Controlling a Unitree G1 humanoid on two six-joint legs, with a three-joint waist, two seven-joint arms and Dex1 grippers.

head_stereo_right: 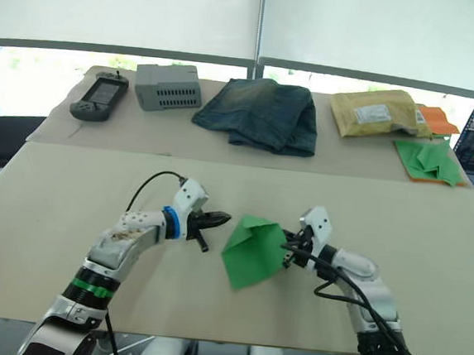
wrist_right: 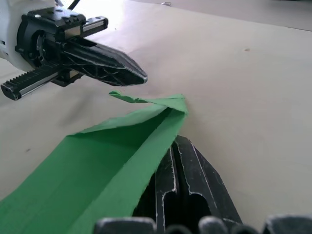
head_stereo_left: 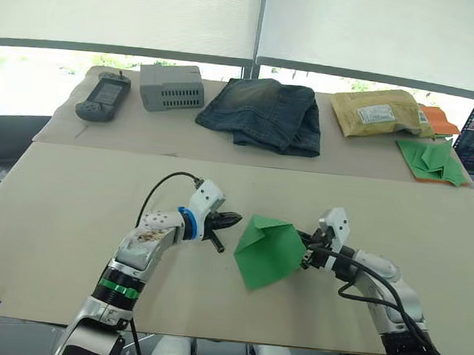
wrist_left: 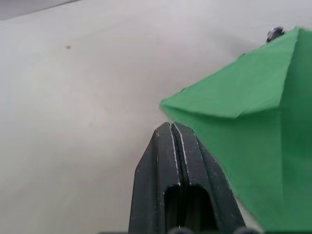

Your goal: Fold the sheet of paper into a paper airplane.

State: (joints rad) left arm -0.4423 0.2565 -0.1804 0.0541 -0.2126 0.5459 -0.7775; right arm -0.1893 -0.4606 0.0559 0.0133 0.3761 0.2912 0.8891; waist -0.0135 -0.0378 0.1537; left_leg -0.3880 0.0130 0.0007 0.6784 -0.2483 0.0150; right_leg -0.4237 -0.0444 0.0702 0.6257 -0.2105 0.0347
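**Green sheet pinched on its right side, centre of frame**

My right gripper [head_stereo_left: 307, 252] has its jaws clenched on the right edge of the sheet of paper [head_stereo_left: 268, 252], which sits partly folded and creased just below the middle of the frame on the tan surface [head_stereo_left: 68, 204]. My left gripper [head_stereo_left: 231, 221], jaws pressed together and holding nothing, points at the sheet's upper left corner, just beside it. Along the top of the frame lie a pair of jeans [head_stereo_left: 263, 113], a padded envelope [head_stereo_left: 380, 113] and a heap of green paper [head_stereo_left: 431, 158].
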